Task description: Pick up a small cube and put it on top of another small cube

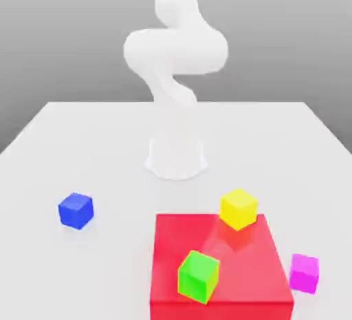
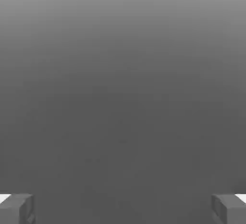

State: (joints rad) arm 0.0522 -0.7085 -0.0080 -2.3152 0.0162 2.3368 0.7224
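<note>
The small magenta cube (image 1: pixel 304 272) rests on the white table at the exterior view's right, just beside the red block. Far across at the exterior view's left sits the small blue cube (image 1: pixel 75 210), alone on the table. My gripper (image 2: pixel 123 208) is open in the hand view: its two grey fingertips (image 2: pixel 17 208) stand wide apart with nothing between them, facing plain grey background. The white arm (image 1: pixel 175 51) rises from its base at the table's middle back, folded high above the cubes.
A big flat red block (image 1: pixel 247 281) lies at the front, with a green cube (image 1: pixel 198 276) on it and a yellow cube (image 1: pixel 238 209) at its back edge. The arm's base (image 1: pixel 176 157) stands behind them on the white table (image 1: pixel 103 147).
</note>
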